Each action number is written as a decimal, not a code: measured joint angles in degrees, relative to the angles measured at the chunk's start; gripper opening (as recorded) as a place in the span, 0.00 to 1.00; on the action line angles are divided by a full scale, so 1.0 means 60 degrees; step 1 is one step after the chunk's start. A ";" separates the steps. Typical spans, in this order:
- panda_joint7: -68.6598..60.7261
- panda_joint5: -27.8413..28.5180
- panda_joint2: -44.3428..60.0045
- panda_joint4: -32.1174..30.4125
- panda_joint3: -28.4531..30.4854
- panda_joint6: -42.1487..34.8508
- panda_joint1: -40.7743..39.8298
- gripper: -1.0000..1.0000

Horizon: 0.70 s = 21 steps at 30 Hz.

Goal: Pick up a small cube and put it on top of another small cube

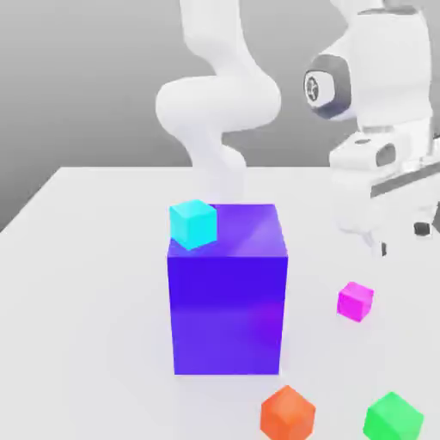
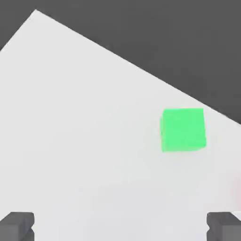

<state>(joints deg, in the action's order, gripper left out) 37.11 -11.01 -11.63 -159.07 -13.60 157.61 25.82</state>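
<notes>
My gripper (image 2: 120, 228) hangs open above the bench (image 1: 94, 258), nothing between its fingers (image 2: 18, 226). Nearest the front edge I see the orange cube (image 1: 288, 413) and green cube (image 1: 393, 418); the small cube (image 1: 355, 301) lies farther in, beside the big blue-purple block (image 1: 228, 305), with a cyan cube (image 1: 192, 223) on its top corner.

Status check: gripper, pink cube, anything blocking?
Gripper open, empty, above table. Pink cube on table, untouched. Nothing blocking; green cube nearby.
</notes>
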 joint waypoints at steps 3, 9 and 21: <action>0.0201 0.0298 0.0715 -0.0590 -0.0488 0.0583 0.0319 0.50; 0.1777 0.2622 0.2411 -0.1182 -0.0557 0.1914 0.0658 0.50; 0.3184 0.4452 0.4518 -0.0782 0.2086 0.3605 0.2908 0.00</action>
<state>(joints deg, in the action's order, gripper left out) 56.21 15.70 15.47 -163.76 -1.09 179.24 43.26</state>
